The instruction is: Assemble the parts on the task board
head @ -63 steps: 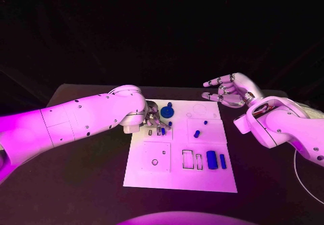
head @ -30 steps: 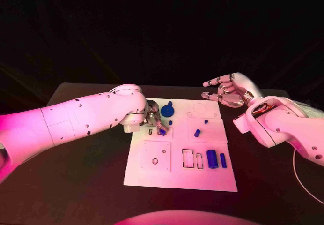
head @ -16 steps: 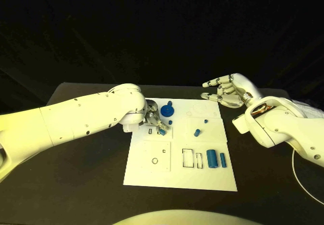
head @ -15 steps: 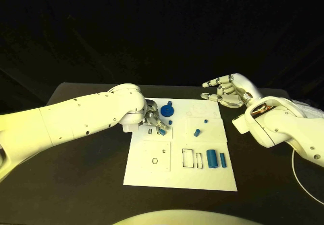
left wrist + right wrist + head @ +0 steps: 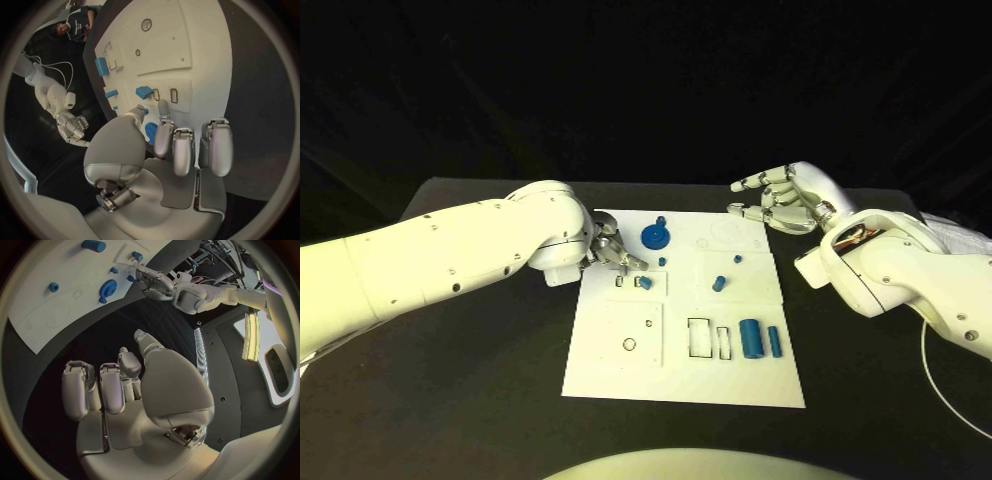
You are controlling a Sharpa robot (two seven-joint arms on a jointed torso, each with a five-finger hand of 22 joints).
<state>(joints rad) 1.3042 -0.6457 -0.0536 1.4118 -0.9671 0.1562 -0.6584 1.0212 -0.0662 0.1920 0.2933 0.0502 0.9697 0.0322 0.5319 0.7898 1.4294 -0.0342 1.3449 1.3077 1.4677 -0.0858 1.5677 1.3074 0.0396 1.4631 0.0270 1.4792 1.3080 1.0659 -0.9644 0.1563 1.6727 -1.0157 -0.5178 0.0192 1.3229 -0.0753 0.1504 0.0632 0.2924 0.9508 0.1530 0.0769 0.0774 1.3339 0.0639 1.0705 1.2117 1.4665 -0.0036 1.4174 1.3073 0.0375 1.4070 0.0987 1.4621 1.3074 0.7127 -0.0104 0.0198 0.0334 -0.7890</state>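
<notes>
Up close, left hand [image 5: 169, 150] empty over task board [image 5: 187, 45].

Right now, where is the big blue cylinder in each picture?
Head view: the cylinder lies on the board, near its front right corner, right of the empty slots.
Left wrist view: cylinder, next to the same slots.
Right wrist view: cylinder, at the board's end away from the gear.
Shared landmark: the white board.

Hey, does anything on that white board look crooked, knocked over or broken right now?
Nothing stands out. The white board lies flat on the table, the blue parts rest on it, none visibly broken. The left hand is at a small blue piece; the right hand holds nothing.
</notes>
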